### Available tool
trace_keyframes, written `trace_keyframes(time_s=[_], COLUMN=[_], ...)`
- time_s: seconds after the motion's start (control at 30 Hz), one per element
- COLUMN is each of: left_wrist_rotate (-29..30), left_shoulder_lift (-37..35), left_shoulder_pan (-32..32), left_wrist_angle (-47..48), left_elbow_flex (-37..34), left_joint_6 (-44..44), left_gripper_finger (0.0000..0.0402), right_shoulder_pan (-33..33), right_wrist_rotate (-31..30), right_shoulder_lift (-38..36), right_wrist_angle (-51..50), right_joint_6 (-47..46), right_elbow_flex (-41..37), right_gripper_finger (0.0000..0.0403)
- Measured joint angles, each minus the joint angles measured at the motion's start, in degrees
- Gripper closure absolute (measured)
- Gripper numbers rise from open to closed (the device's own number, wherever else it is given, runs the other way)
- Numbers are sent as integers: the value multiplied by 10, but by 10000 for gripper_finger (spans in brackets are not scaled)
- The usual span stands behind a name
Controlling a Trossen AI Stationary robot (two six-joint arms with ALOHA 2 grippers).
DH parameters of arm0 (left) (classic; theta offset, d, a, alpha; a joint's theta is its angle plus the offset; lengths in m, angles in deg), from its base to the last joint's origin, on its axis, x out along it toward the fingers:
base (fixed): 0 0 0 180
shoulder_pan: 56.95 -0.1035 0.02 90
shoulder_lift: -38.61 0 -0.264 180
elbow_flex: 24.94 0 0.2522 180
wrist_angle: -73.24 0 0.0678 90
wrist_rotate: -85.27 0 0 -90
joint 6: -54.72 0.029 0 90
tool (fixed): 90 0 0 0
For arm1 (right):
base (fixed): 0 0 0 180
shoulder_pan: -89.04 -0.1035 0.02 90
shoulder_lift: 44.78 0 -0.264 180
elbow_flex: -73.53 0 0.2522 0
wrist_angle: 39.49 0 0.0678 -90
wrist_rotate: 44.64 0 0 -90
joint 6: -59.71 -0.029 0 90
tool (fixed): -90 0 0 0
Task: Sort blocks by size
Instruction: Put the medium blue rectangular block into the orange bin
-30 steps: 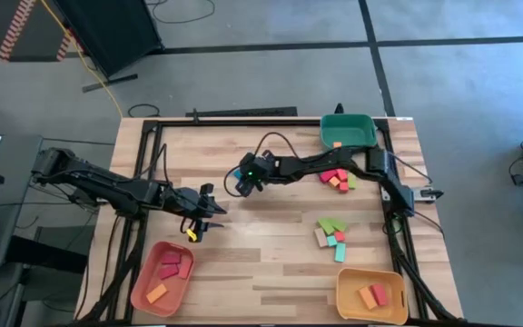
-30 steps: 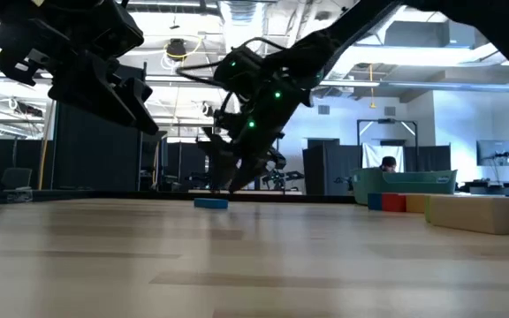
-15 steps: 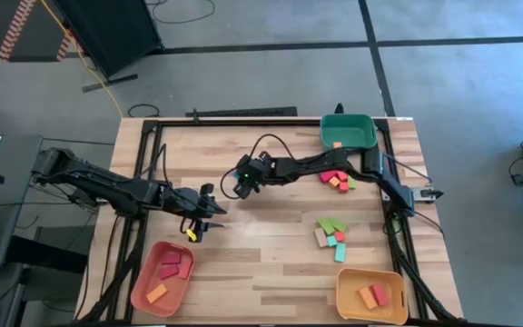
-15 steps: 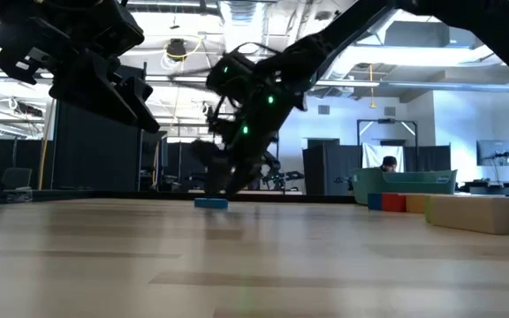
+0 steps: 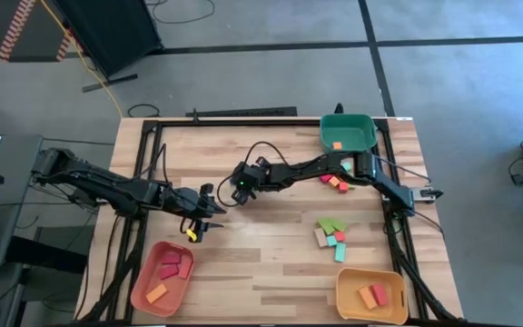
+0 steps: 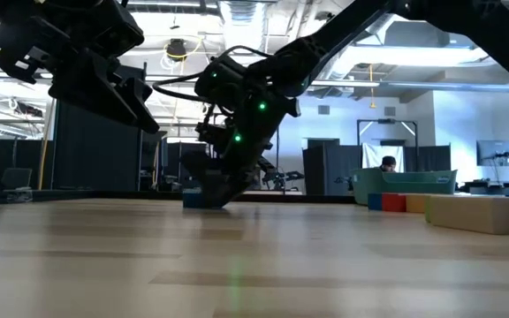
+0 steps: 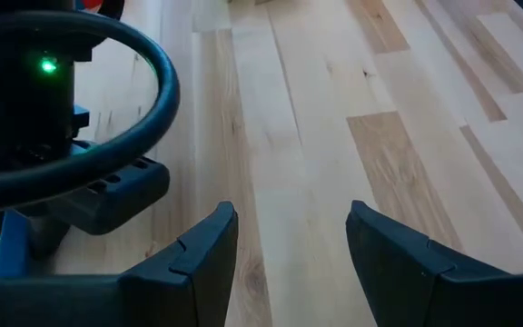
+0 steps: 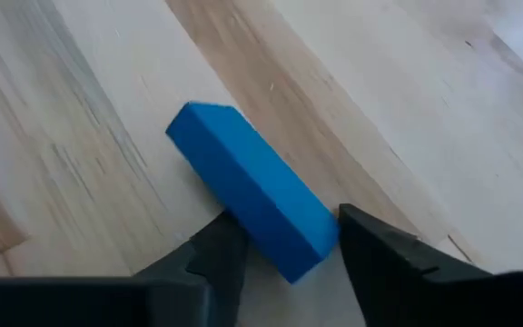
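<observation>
A blue bar block (image 8: 248, 195) lies flat on the wooden table near its middle. My right gripper (image 8: 284, 245) has come down onto it from the right and is closing on one end. In the high view that gripper (image 5: 231, 188) covers the block, and in the low view (image 6: 208, 193) only a bit of blue shows at its tip. My left gripper (image 7: 289, 245) hovers open and empty just left of it, above bare wood (image 5: 209, 207). Other blocks lie in two loose groups (image 5: 336, 179) (image 5: 331, 233) on the right. My right gripper is closing on the blue bar's two long sides at the end nearest the wrist (image 8: 302, 241), one finger on each side. The fingers (image 8: 216, 254) slant down from the table's right and lie across the bar. The bar lies flat on the table.
A green tray (image 5: 363, 136) stands at the far right with an orange block in it. A salmon tray (image 5: 143, 289) sits near left and a yellow tray (image 5: 345, 295) near right, each holding a few blocks. Bare wood lies between the arms and the near edge.
My right gripper has sunk down onto the blue bar, which stood clear beside its fingertips a second ago and is now between them.
</observation>
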Motion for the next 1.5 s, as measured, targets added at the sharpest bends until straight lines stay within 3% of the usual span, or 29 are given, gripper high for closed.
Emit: trace_keyframes(time_s=[0.23, 0.37, 0.67, 1.17, 1.5], left_wrist_rotate=[0, 0, 0, 0, 0], left_shoulder_lift=[0, 0, 0, 0, 0], left_shoulder_pan=[0, 0, 0, 0, 0], left_wrist_angle=[0, 1, 5, 6, 18], left_elbow_flex=[0, 0, 0, 0, 0], left_joint_6=[0, 0, 0, 0, 0], left_gripper_finger=[204, 204, 204, 204, 204], right_shoulder_pan=[-8, -11, -18, -43, -82], right_wrist_rotate=[-1, -1, -1, 10, -36], right_shoulder_lift=[0, 0, 0, -35, -84], right_wrist_angle=[1, -1, -21, -85, -183], right_joint_6=[18, 25, 26, 22, -3], right_elbow_flex=[-1, -1, 0, -4, -5], right_gripper_finger=[297, 322, 306, 323, 323])
